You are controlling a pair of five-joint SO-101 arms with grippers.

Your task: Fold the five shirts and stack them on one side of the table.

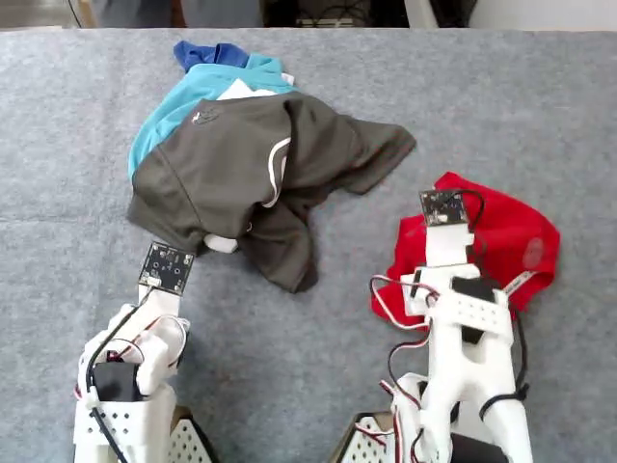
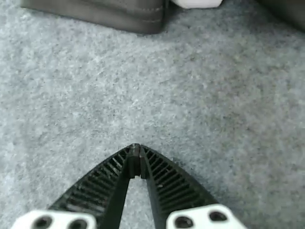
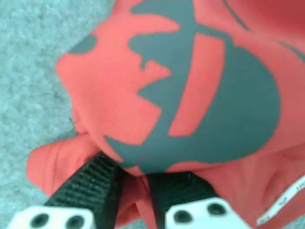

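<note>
We find the right gripper clamped on the crumpled red cotton shirt, whose bulk lies rightward; the left gripper, closed empty, sits nearer the dark grey shirt.

- Two arms: left arm, right arm.
- Five shirts in sight: one dark grey shirt, one teal shirt, one blue shirt, one red shirt, one white shirt.

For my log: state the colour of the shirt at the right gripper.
A red shirt with a dark grey print; right wrist view shows it best.
</note>
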